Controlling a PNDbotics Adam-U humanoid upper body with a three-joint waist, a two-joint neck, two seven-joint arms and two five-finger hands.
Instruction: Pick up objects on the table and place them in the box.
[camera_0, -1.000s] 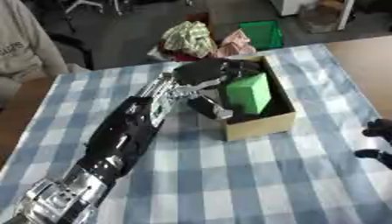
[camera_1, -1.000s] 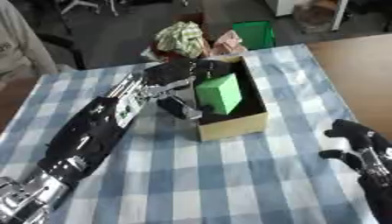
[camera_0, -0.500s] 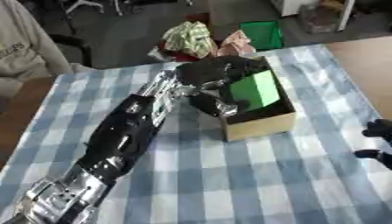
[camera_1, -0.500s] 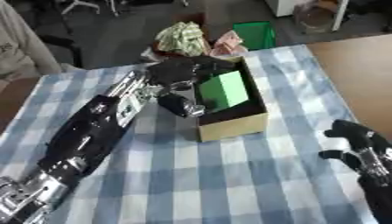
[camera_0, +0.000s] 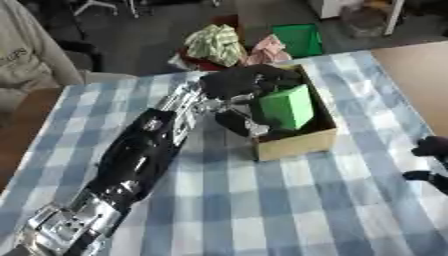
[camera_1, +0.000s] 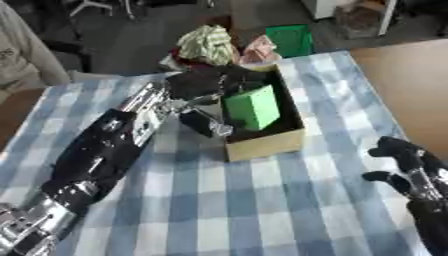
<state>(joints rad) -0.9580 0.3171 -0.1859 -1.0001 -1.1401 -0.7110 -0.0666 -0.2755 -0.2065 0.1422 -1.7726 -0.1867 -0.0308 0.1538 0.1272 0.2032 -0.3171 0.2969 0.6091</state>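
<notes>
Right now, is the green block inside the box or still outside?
Inside. The green block sits tilted within the cardboard box, its top poking above the rim, with the left hand over it.

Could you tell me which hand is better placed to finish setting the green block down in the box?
The left hand: it is at the box, at the green block. The right hand idles by the table's right edge.

Checked tablecloth (camera_0: 262, 200) over table; box (camera_0: 297, 142) on it
</notes>
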